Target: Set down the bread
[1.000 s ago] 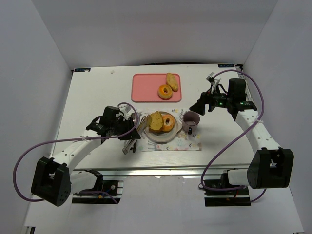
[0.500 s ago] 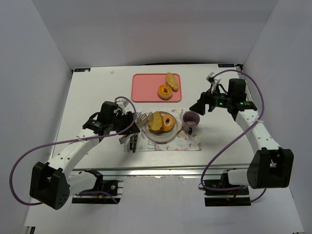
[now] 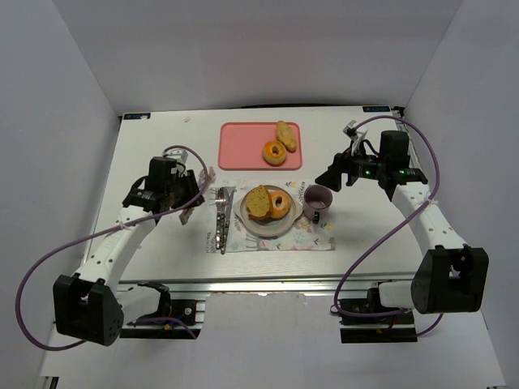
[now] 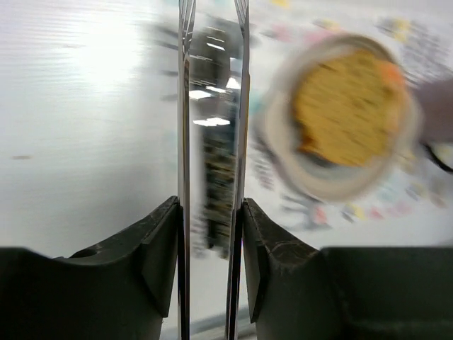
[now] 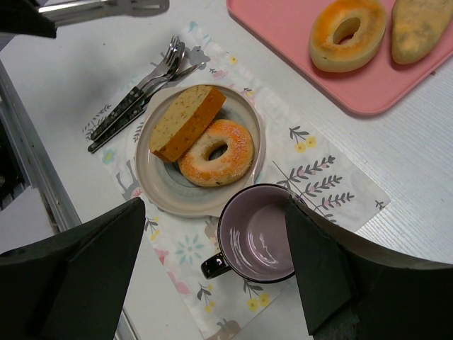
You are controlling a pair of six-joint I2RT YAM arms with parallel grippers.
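A white desk (image 3: 154, 146) stands inside plain white walls, with both arms rising from its near edge. On the near left, the left tool (image 4: 210, 212) is clamped on a pair of metal tongs (image 4: 184, 106), one finger pressing each thin blade. The blades stay slightly apart. The left wrist view is blurred, but the tongs look empty. This tool hangs over bare desk just left of the mat (image 5: 318, 177).

The mat lies at mid-desk. Cutlery (image 5: 134, 99) rests along its left edge, just beside the plate (image 5: 159, 191). The bread (image 5: 185, 122), a thick slice, sits on the left half of the plate, leaning against a bagel (image 5: 216, 152) that fills the right half. A purple mug (image 5: 255, 234) stands on the mat, touching the plate's right rim, handle towards the near edge.

The right tool (image 3: 331, 180) hovers just right of the mug, above the desk, its fingers spread wide with nothing between them.

Farther back, a pink tray (image 5: 297, 42) lies beyond the mat. It carries a second bagel (image 5: 347, 32) and, to its right, a roll (image 5: 421, 25).
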